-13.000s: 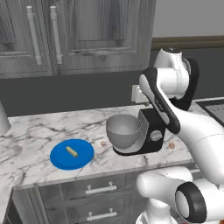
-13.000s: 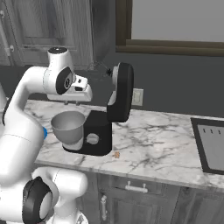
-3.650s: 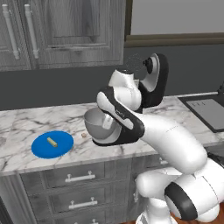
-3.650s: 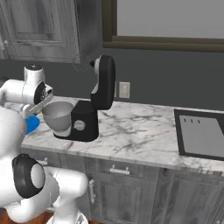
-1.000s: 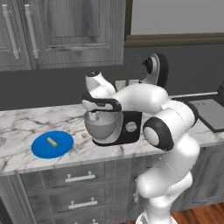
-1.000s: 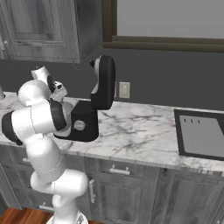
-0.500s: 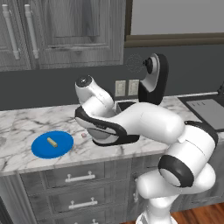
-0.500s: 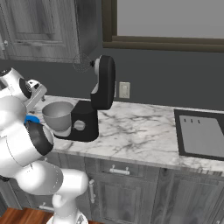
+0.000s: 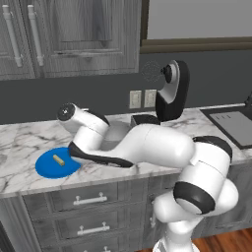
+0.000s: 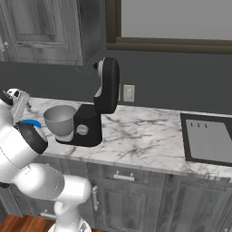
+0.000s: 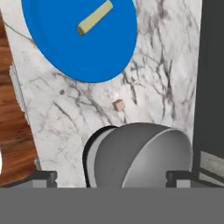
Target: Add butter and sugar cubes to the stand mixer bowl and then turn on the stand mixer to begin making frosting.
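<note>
Your gripper hangs with jaws apart over the counter beside the grey brushed-metal bowl, empty; pale-yellow butter stick waits on the round blue plate.

The counter looks like polished marble, white with grey veining. The bowl is brushed grey metal with a soft sheen (a dull gleam rather than a mirror finish). The mixer has a smooth black body, semi-gloss like moulded plastic or enamel. The plate is flat, even blue, matt. The butter is pale yellow and matt. A sugar cube looks tan and dull. The cabinets show grey-stained wood grain with satin metal handles.
</note>
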Motion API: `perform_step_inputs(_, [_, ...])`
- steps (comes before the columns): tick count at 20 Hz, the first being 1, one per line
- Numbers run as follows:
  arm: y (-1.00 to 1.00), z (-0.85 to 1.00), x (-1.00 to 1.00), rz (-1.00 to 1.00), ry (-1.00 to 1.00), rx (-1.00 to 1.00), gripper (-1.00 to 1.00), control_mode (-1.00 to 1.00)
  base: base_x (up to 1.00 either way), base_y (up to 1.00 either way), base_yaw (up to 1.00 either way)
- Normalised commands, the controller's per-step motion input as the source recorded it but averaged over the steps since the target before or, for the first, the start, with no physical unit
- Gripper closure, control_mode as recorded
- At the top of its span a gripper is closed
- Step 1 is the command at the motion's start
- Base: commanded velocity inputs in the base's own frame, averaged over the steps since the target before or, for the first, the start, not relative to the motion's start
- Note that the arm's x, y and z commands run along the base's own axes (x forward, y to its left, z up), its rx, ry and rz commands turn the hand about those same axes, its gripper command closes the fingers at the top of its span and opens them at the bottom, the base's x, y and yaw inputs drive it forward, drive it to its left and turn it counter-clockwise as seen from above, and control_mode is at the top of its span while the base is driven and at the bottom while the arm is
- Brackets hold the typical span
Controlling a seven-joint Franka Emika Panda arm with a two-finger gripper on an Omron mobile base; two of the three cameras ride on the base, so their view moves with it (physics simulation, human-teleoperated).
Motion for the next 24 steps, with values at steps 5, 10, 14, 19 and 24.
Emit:
perform_step_inputs(5, [0.1, -0.06, 0.02, 0.01, 0.0, -0.33, -1.0, -1.0, 0.0, 0.0, 0.0])
perform_step_inputs(10, [0.0, -0.32, 0.15, 0.0, 0.01, -0.26, -1.0, -1.0, 0.0, 0.0, 0.0])
perform_step_inputs(14, [0.0, -0.28, 0.25, 0.0, 0.07, -0.15, -1.0, -1.0, 0.0, 0.0, 0.0])
perform_step_inputs(19, [0.0, -0.21, 0.3, 0.0, 0.14, -0.09, -1.0, -1.0, 0.0, 0.0, 0.0])
perform_step_inputs(24, [0.0, -0.29, 0.25, 0.0, 0.16, -0.1, -1.0, -1.0, 0.0, 0.0, 0.0])
